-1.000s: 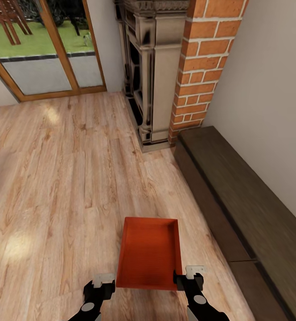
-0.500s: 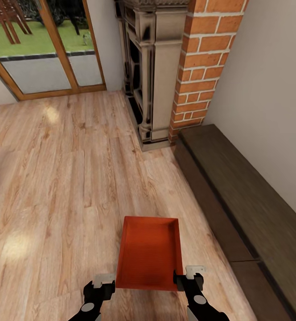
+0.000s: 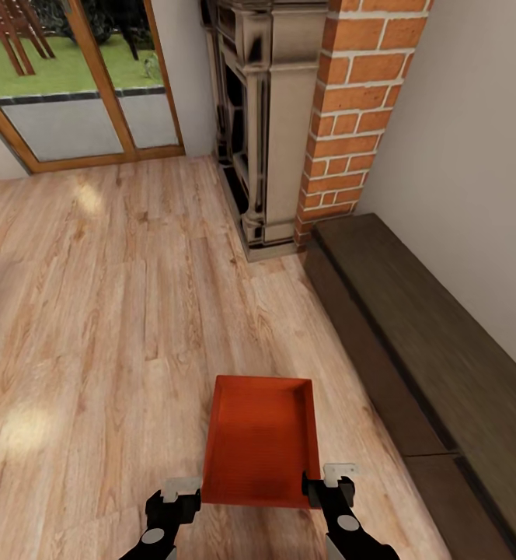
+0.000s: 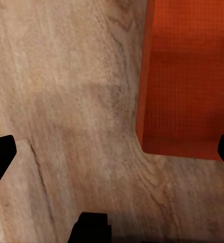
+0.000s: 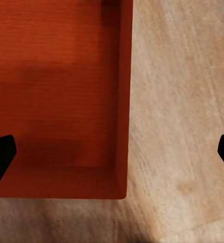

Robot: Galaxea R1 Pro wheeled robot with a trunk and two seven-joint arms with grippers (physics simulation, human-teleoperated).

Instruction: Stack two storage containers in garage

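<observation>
— One storage container [image 3: 262, 439] sits on the living room's wood-plank floor [image 3: 95, 311], just ahead of the robot, between both claws. Are they gripping it?

— No. The left gripper [image 3: 182, 491] has its fingers spread wide across the bin's left wall near the corner, and the right gripper [image 3: 332, 476] is spread just as wide across the right wall. Neither is clamped on anything.

— So what could go wrong?

— My guess is the grip. The walls look plain, smooth and thin, with no handle or lip, so a pinch at two near corners may slip. The far end could also sag, since the bin is long and both claws sit at one end.

— Anything else?

— If one claw closes before the other, the bin could slide or twist on the glossy planks. The low dark wooden bench [image 3: 429, 365] runs near on the right, and the brick fireplace [image 3: 343, 117] stands ahead, so a wide turn might clip them.

— And the bin itself?

— It is an orange-red, open-topped rectangle with a finely textured bottom and squared corners. It looks rigid and empty.
</observation>
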